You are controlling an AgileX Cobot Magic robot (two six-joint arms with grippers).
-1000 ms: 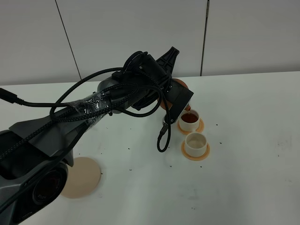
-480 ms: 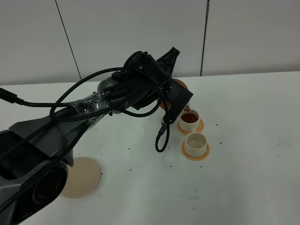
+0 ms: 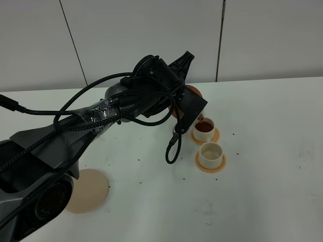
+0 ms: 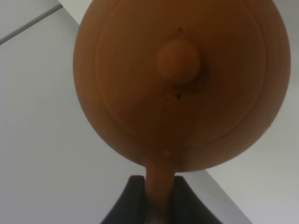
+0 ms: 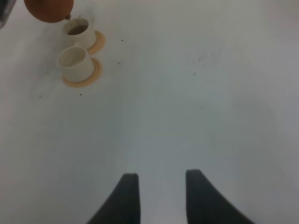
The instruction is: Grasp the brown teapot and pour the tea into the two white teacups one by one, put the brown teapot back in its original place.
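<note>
From the high camera, the left arm's wrist and cables (image 3: 171,146) cover most of the brown teapot (image 3: 194,92). Only rust-coloured slivers show, and the left pincer itself is hidden. Just beneath the pot's low tip stands the far teacup (image 3: 204,129), dark with tea (image 3: 204,127). The near teacup (image 3: 211,153) beside it looks pale inside. The beige coaster (image 3: 90,190) lies well to the left of the pincer, by the arm's base.

In the left wrist view, the left pincer (image 4: 159,193) is pinched tight on the teapot's handle (image 4: 159,179), its dark fingers (image 4: 128,205) cut off by the frame. The pot fills the view, lid knob (image 4: 179,60) facing the camera.

In the right wrist view, the right pincer (image 5: 161,184) is spread and empty over the bare table (image 5: 196,102). The cups and the cropped pot sit well ahead of it.

Since a second ago the pot has barely shifted, and only the hanging cable has swung slightly.
</note>
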